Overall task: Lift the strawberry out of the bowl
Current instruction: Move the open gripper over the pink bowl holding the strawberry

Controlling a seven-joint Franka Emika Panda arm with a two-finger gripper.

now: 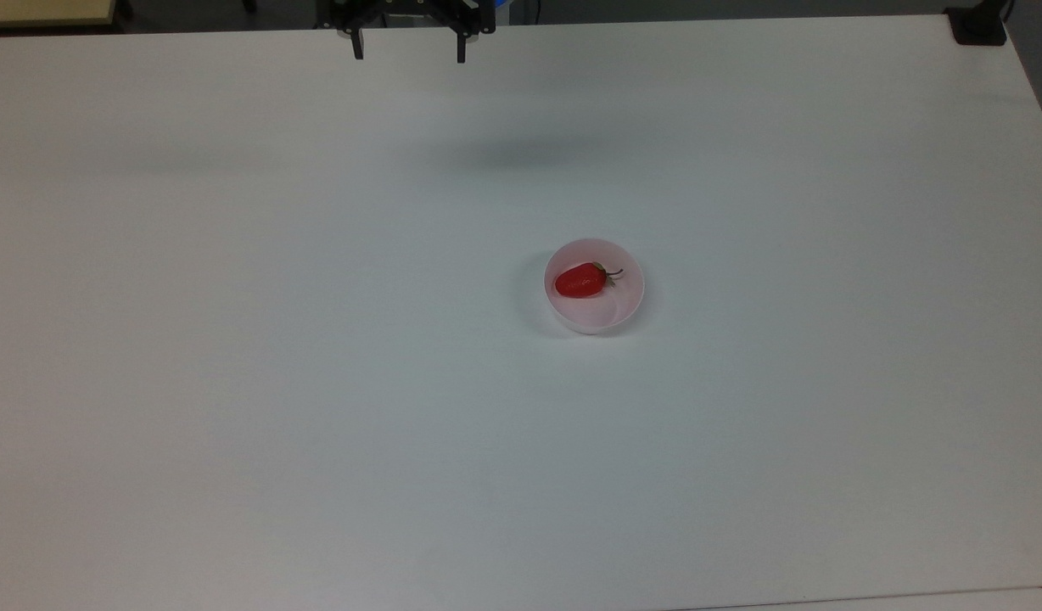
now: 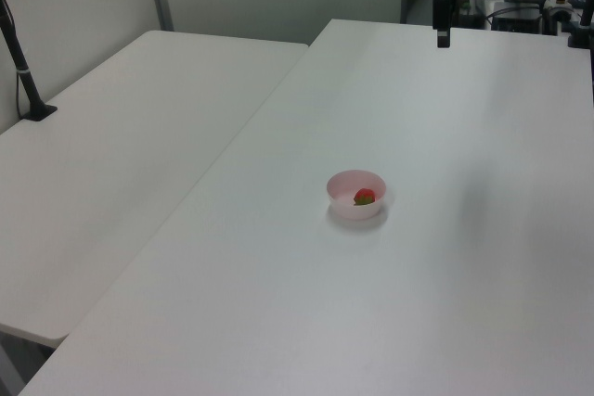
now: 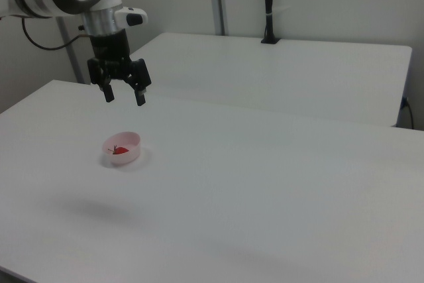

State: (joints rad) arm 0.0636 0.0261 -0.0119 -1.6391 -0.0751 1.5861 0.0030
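Strawberry (image 1: 580,281) sits inside the bowl (image 1: 610,316), lying on its side. In the top view its red body points to the top view's left and the green cap and thin dark stem point to the top view's right. It rests against the bowl's inner wall on the top view's upper left; the rest of the bowl floor is bare.

Bowl stands upright on the white table (image 1: 317,382), a bit toward the top view's right of centre. In the left view you see the bowl (image 2: 345,201) with the strawberry (image 2: 365,197) as a small red spot near its right inner side. In the right view the bowl (image 3: 129,152) is toward the right view's left, strawberry (image 3: 120,150) inside.

Gripper (image 1: 409,51) hangs at the table's far edge in the top view, well apart from the bowl, up in the air. Your right view shows the gripper (image 3: 124,95) best: fingers point down, spread wide, nothing between them. In the left view the gripper (image 2: 444,36) is at the top, above the table's far end.

A second white table (image 2: 121,155) stands beside the first one, with a black post (image 2: 20,67) on it.
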